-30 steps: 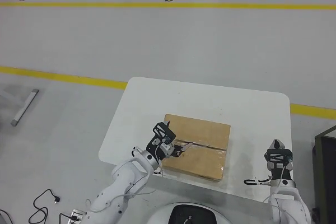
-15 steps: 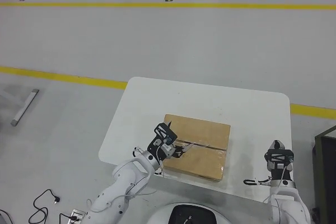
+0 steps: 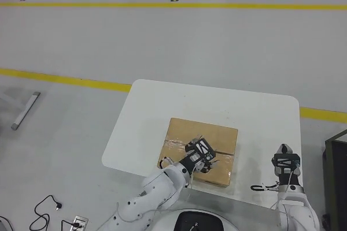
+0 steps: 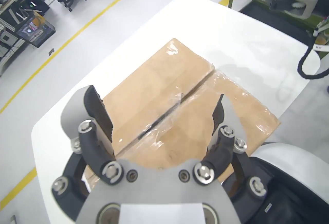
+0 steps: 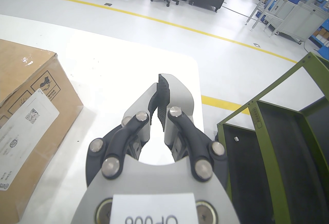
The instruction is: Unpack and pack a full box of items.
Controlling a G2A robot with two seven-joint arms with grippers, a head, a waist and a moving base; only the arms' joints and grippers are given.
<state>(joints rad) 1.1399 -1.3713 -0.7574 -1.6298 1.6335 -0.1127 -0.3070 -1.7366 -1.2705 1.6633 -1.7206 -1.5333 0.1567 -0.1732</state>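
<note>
A brown cardboard box (image 3: 203, 138) lies flat on the white table (image 3: 220, 104), its two top flaps closed. Clear tape along the centre seam (image 4: 167, 113) looks crinkled and partly split. My left gripper (image 3: 200, 155) hovers over the box's near half with its jaws open and nothing between them; in its wrist view the left gripper (image 4: 159, 104) straddles the seam from above. My right gripper (image 3: 285, 164) stays shut and empty over the table's near right edge, well clear of the box (image 5: 28, 106), whose labelled side faces it.
A green metal rack (image 3: 341, 167) stands just off the table's right side, close to the right arm (image 5: 270, 132). A black cable (image 3: 263, 187) loops beside that arm. The far half of the table (image 5: 123, 55) is bare white surface.
The left gripper has travelled right along the box top, from the left end of the seam to above its middle-right part. The right arm and the box kept still.
</note>
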